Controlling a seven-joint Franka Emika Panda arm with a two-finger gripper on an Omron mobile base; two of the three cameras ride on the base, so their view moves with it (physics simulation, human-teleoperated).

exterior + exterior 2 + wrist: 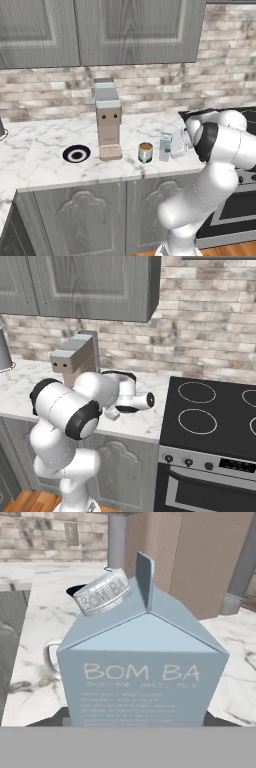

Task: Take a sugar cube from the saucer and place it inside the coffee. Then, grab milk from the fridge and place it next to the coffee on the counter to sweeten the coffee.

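The pale blue milk (164, 143) carton stands upright just right of the coffee (145, 152), a silver mug with brown liquid, on the marble counter (40, 150). My gripper (170, 146) comes in from the right and is shut on the milk's sides. In the hand view the milk (142, 672) is very close, with a dark fingertip (50, 720) at its lower left and the coffee's handle (49, 657) behind it. The navy-rimmed saucer (76, 154) lies left of the coffee machine, and a tiny brownish speck at its centre may be a sugar cube.
A tall beige coffee machine (107, 120) stands between saucer and mug, close to the mug. A black stove (215, 411) adjoins the counter on the right. Grey wall cabinets (100, 30) hang above, with a brick wall behind.
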